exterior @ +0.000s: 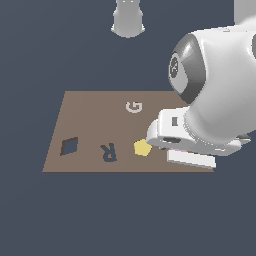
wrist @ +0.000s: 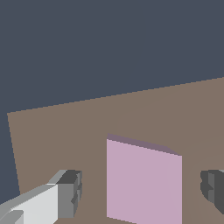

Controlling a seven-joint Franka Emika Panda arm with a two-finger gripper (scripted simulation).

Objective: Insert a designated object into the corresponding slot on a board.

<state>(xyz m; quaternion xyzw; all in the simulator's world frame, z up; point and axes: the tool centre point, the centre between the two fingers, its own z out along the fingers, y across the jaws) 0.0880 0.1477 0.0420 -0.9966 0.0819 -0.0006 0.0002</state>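
The lilac diamond tile lies flat on the brown board, between the two dark fingertips of my gripper. The jaws are open, with a gap on each side of the tile. In the exterior view the white arm hangs low over the board's corner at that view's right and hides the tile and the fingers. The dark diamond slot is near the board's opposite end, at the exterior view's left.
On the board lie a yellow pentagon next to the arm, a dark, empty R-shaped slot between the pentagon and the diamond slot, and a pale letter G farther back. The robot's base stands beyond the board.
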